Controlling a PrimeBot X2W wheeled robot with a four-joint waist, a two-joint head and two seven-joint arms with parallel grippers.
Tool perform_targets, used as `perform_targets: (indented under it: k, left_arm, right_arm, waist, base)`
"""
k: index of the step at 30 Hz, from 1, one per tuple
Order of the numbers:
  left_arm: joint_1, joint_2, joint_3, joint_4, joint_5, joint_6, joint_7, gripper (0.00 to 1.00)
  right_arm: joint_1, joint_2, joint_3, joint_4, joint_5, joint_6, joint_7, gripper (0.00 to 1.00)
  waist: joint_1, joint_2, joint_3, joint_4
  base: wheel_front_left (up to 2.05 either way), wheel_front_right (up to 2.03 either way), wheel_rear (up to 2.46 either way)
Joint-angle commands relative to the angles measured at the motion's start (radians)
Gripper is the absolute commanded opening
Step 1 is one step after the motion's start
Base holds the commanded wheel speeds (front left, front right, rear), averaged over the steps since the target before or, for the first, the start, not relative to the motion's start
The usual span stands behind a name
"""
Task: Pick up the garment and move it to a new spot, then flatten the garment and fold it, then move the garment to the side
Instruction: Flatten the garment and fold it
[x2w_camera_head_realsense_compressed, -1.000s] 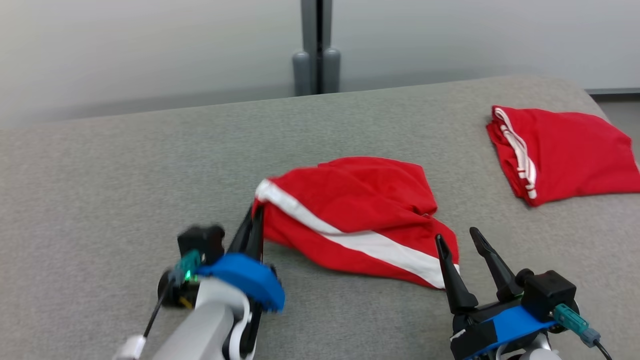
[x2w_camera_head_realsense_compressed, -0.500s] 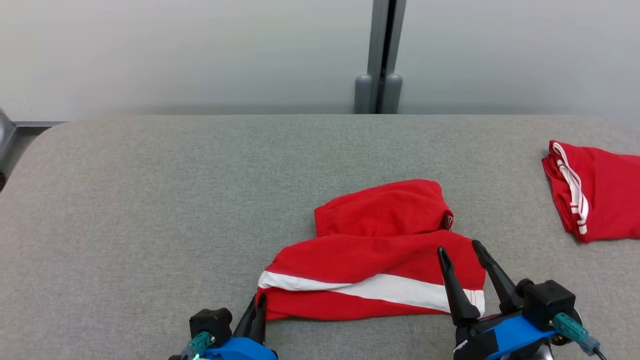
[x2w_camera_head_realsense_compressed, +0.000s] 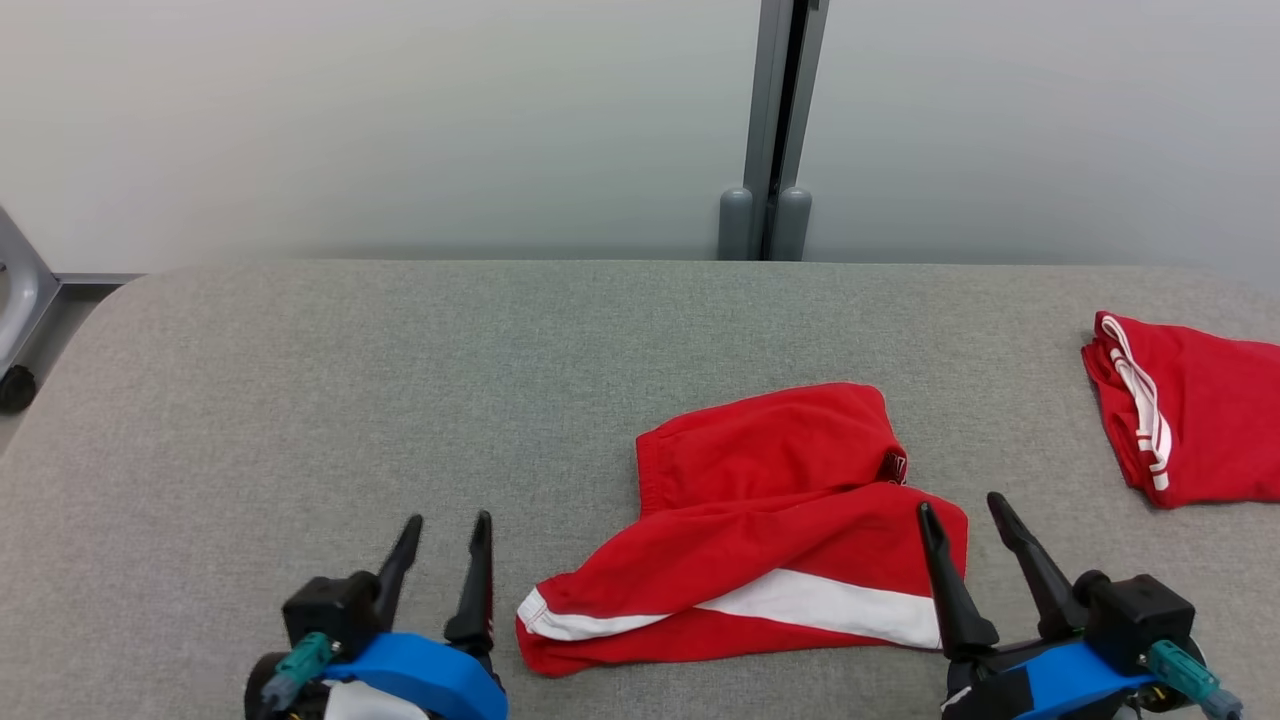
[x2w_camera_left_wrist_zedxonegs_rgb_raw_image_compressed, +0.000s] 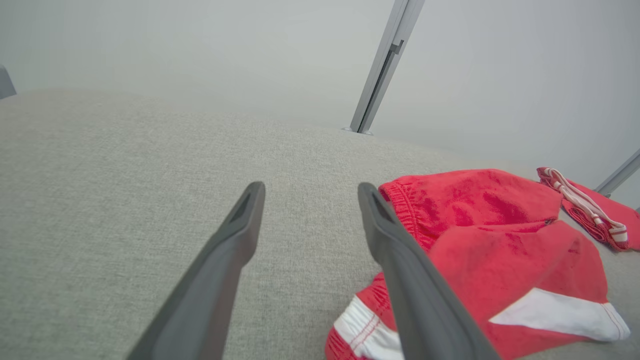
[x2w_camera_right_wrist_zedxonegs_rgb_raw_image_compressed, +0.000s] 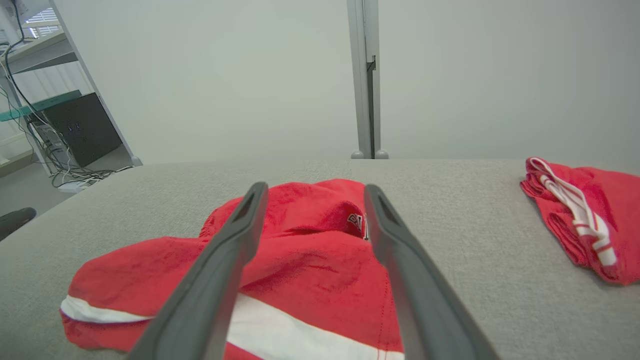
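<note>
Two grippers sit at the near edge of the grey table (x2w_camera_head_realsense_compressed: 300, 380), and I read both as empty. The left gripper (x2w_camera_head_realsense_compressed: 449, 518) has its fingers spread wide, with bare table between them. It is just left of the garment (x2w_camera_head_realsense_compressed: 770, 500), by the near-left corner, and the head view shows a narrow gap between them. The right gripper (x2w_camera_head_realsense_compressed: 960, 503) is also spread wide, with its fingers over the garment's right end. I cannot tell whether they touch the cloth. The garment is red with a white band. It lies crumpled right of the table's centre, near the front edge, with one part lapped over another. A second garment (x2w_camera_head_realsense_compressed: 1190, 420), red with white stripes and folded, lies well apart at the far right. A grey post (x2w_camera_head_realsense_compressed: 775, 120) stands behind the table.
</note>
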Motion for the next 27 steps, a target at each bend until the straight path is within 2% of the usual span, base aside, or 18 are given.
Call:
perform_targets:
  k: [1, 5, 12, 27]
  left_arm:
    - [0.016, 0.017, 0.035, -0.044, 0.026, -0.011, -0.004, 1.00]
    - [0.026, 0.030, 0.115, -0.107, 0.078, -0.038, -0.004, 1.00]
    - [0.039, 0.019, 0.231, -0.148, 0.200, -0.112, -0.004, 1.00]
    - [0.151, 0.003, 0.368, -0.070, 0.286, -0.110, -0.004, 1.00]
  right_arm:
    - [0.010, -0.003, -0.015, -0.007, 0.003, 0.000, 0.000, 1.00]
    - [0.019, -0.003, -0.036, -0.010, 0.006, 0.000, -0.004, 1.00]
    - [0.021, -0.003, -0.052, -0.008, 0.016, 0.000, 0.012, 1.00]
    - [0.040, -0.003, -0.090, 0.010, 0.022, 0.000, 0.035, 1.00]
  waist:
    - [0.0000, 0.0001, -0.006, -0.006]
    - [0.0000, 0.0001, -0.009, -0.011]
    - [0.0000, 0.0001, -0.019, -0.028]
    - [0.0000, 0.0001, -0.051, -0.069]
  base:
    - [0.00, 0.00, 0.00]
    - [0.00, 0.00, 0.00]
    - [0.00, 0.00, 0.00]
    - [0.00, 0.00, 0.00]
